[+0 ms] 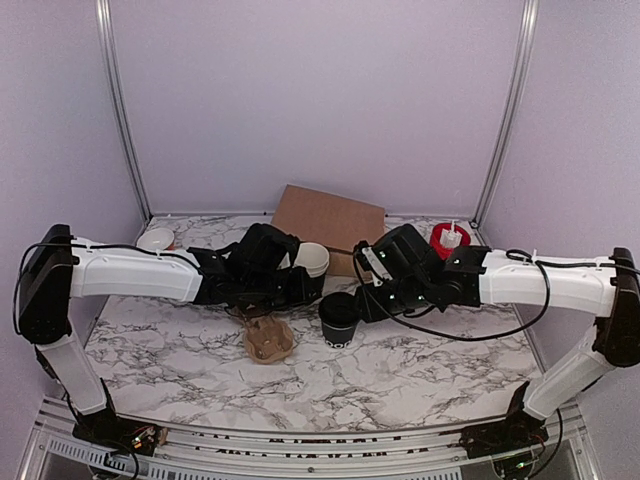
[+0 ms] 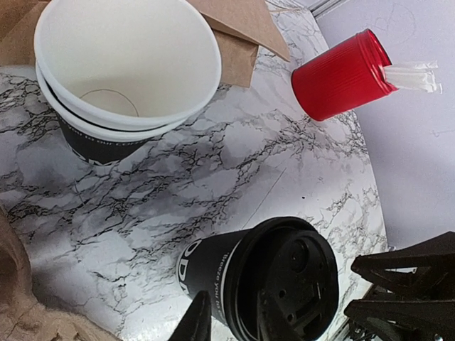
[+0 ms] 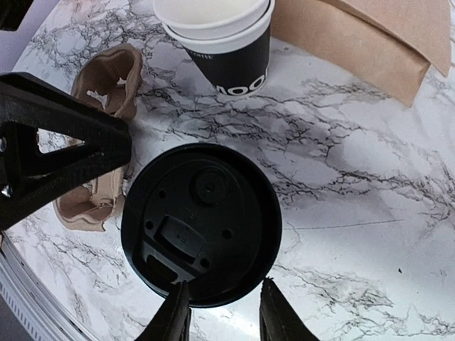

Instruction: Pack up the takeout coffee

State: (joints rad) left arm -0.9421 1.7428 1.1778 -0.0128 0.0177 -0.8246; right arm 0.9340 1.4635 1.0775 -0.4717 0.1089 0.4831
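Pale lilac walls [image 1: 320, 90] close in a marble-patterned desk [image 1: 430, 370], and both arms reach in from the sides and meet near its middle. The takeout coffee [image 1: 338, 320] stands upright there, a small black cup with white lettering and its black lid on, just right of a crumpled brown pulp carrier [image 1: 268, 338]. It is not in the carrier.

The right gripper [image 3: 224, 305] hangs right over the cup. Its 2 fingers are parted and empty, with their tips above the near edge of the lid. The left gripper [image 2: 231, 312] sits close on the cup's other side, also loosened. 1 finger lines up beside the cup wall and the other over the lid. I cannot tell whether either finger touches the cup.

Behind the coffee, a stack of 2 lidless cups [image 2: 121, 71] stands just in front of a flat brown paper bag [image 1: 328, 220]. A red cylinder [image 2: 341, 74] holding white sticks [image 2: 412, 74] stands at the back right. A small white round thing [image 1: 155, 238] lies at the back left, too small to make out.
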